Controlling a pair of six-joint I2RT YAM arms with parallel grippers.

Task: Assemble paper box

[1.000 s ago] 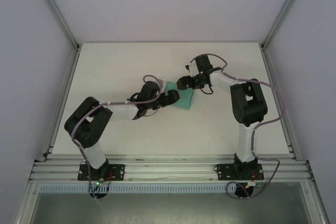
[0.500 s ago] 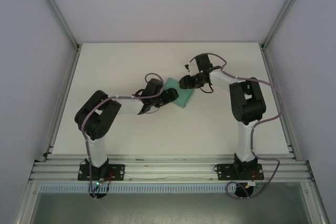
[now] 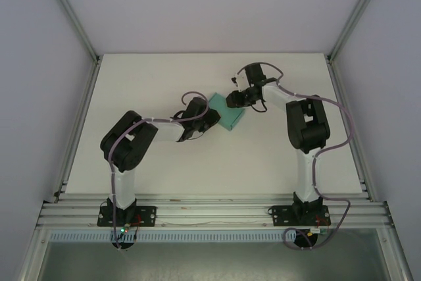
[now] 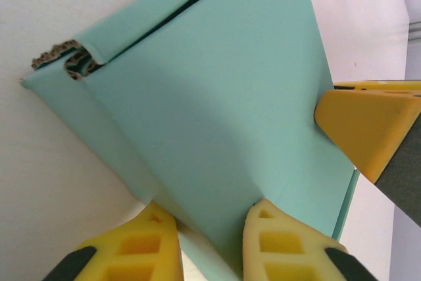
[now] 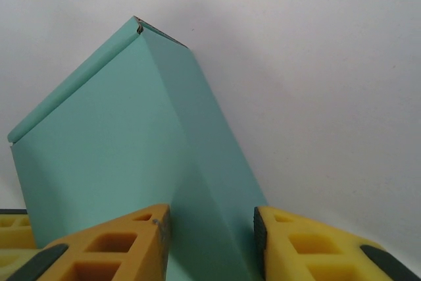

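We see the teal paper box [image 3: 232, 118] near the middle of the table [image 3: 151, 83], between both arms. The left gripper [image 4: 212, 238] has its fingers pinched on a folded corner of it. The right gripper [image 5: 212, 231] has its fingers clamped on another folded edge.

my two arms fold inward over mid-table, elbows bent, wrists turned toward each other. my left gripper [image 3: 212, 120] lies low from the left, fingers pinched on a corner of the paper box [image 3: 230, 118]; my right gripper [image 3: 235, 101] faces it, clamped on the far edge.
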